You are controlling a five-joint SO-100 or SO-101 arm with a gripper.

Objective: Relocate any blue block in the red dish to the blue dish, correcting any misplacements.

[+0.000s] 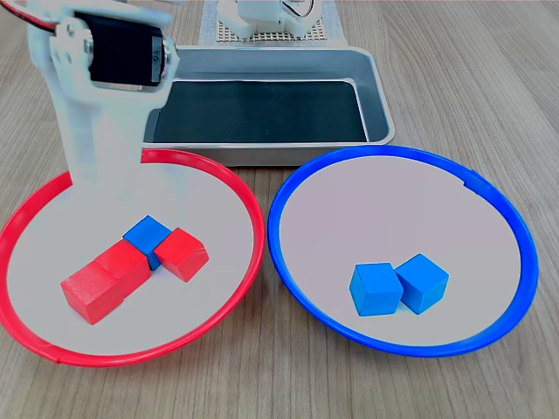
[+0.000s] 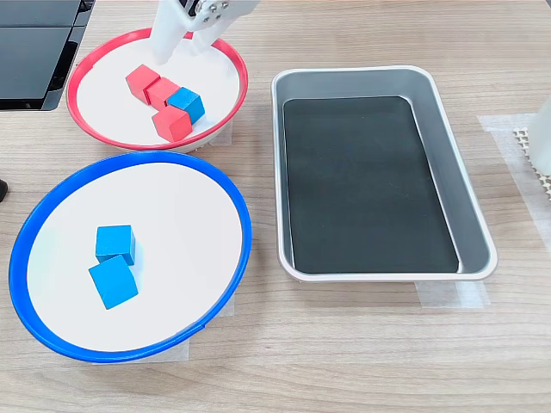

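In the first exterior view I see the red dish (image 1: 229,188) on the left and the blue dish (image 1: 288,188) on the right, with a metal tray (image 1: 371,78) beyond them. One blue block (image 1: 145,236) sits in the red dish, wedged against three red cubes (image 1: 179,253); two more blue blocks (image 1: 376,288) rest touching each other in the blue dish. The white arm (image 1: 96,131) rises over the red dish's far left part; its tip is blurred here and I cannot make out the fingers.

In the second exterior view the red dish (image 2: 234,64) lies far left and the blue dish (image 2: 237,211) near left, the tray (image 2: 448,129) to the right. The gripper (image 2: 183,43) hangs over the red dish's far edge, fingers parted a little, holding nothing, clear of the blue block (image 2: 187,103).
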